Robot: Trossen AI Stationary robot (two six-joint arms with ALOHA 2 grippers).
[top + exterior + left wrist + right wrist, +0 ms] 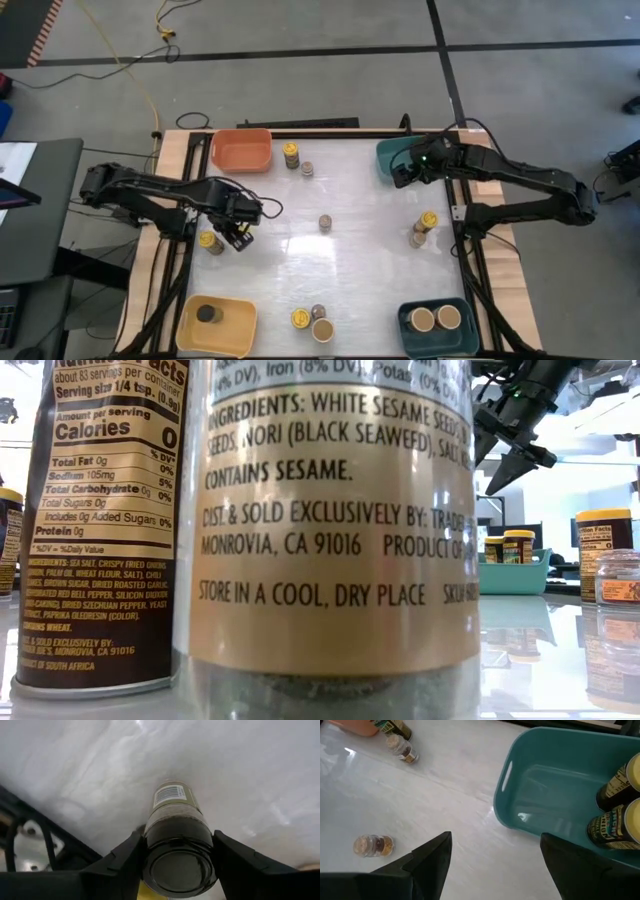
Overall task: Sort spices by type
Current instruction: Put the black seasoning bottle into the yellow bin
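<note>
White glossy worktop [360, 250], bins at its corners. My left gripper [177, 862] moves above the worktop near the left edge, holding a small black-lidded cylindrical jar [178, 845], fingers [125, 865] closed on it. Step: carrying this one; next, release it in the yellow plastic bin [216, 325], I judge. My right gripper [495, 855] hovers wide open, empty, beside the teal rectangular bin [560, 775]. Low view label: "CONTAINS SESAME".
</note>
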